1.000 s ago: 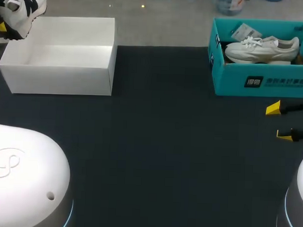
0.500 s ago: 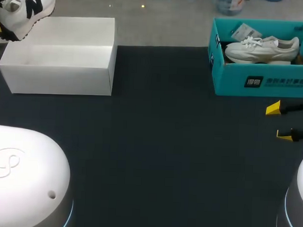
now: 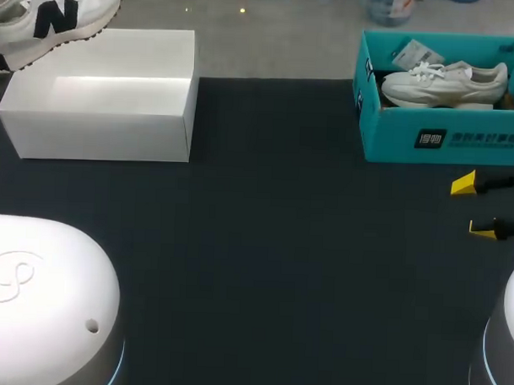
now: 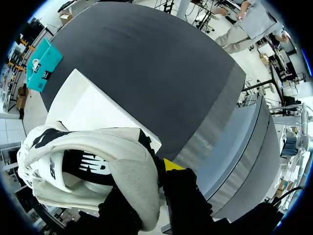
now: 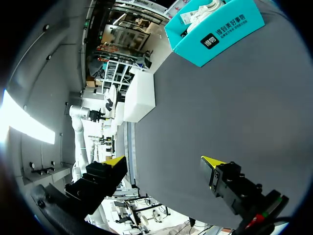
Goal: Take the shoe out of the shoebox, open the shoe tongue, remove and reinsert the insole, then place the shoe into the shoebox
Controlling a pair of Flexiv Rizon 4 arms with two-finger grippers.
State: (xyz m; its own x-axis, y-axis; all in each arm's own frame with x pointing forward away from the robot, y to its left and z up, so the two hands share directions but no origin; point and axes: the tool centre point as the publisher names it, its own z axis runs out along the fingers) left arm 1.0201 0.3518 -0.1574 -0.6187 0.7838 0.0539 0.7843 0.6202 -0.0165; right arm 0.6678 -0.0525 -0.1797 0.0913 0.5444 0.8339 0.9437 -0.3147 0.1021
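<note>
The shoe (image 3: 56,16), white with a black letter on its side, is up in the air at the far left, above the back left corner of the white shoebox (image 3: 99,119) and tilted, toe pointing in over the box. From the left wrist view it's the heel end of the shoe (image 4: 129,171) that's caught: the left gripper (image 4: 149,178) is clamped on the padded heel collar, one black finger on each side. One yellow tip (image 4: 171,164) peeks out hard against the collar; the other is hidden behind the padding. The white shoebox (image 4: 93,107) lies open just below and ahead of the shoe.

Over on the other side, the right gripper (image 3: 474,205) hangs at the right edge above the dark table (image 3: 272,244), fingers spread wide with nothing between them. In its own view the right gripper (image 5: 164,164) shows both yellow tips well apart, only bare tabletop ahead. Just beyond it stands a teal box (image 3: 436,135) at the far right, with a second shoe (image 3: 442,81), pale and laced, sitting upright inside.
</note>
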